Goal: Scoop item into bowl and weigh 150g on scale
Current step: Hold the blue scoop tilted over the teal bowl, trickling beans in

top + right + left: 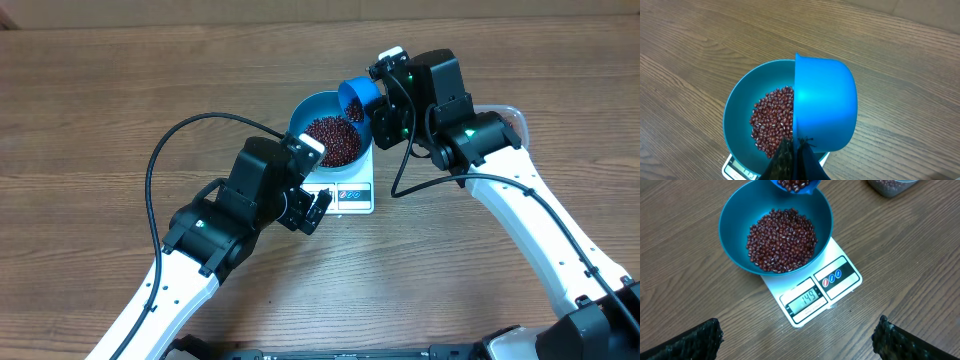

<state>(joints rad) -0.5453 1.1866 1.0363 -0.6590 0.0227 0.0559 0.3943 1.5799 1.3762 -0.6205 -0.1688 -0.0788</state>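
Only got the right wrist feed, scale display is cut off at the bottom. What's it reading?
Observer: Left wrist view shows the scale display at 149, with the bowl of beans sitting on it.
Operator: Scoop empty?
Observer: No. The scoop in the right claw has beans in it, seen over the bowl's far rim.
Operator: Left claw?
Observer: The left claw is open and empty, hanging over the table on the scale's display side.

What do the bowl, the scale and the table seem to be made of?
Bowl: likely plastic, smooth blue with a soft sheen and even colour. Scale: probably plastic, a smooth plain white top. Table: wood or wood-look laminate; brown grain lines show.
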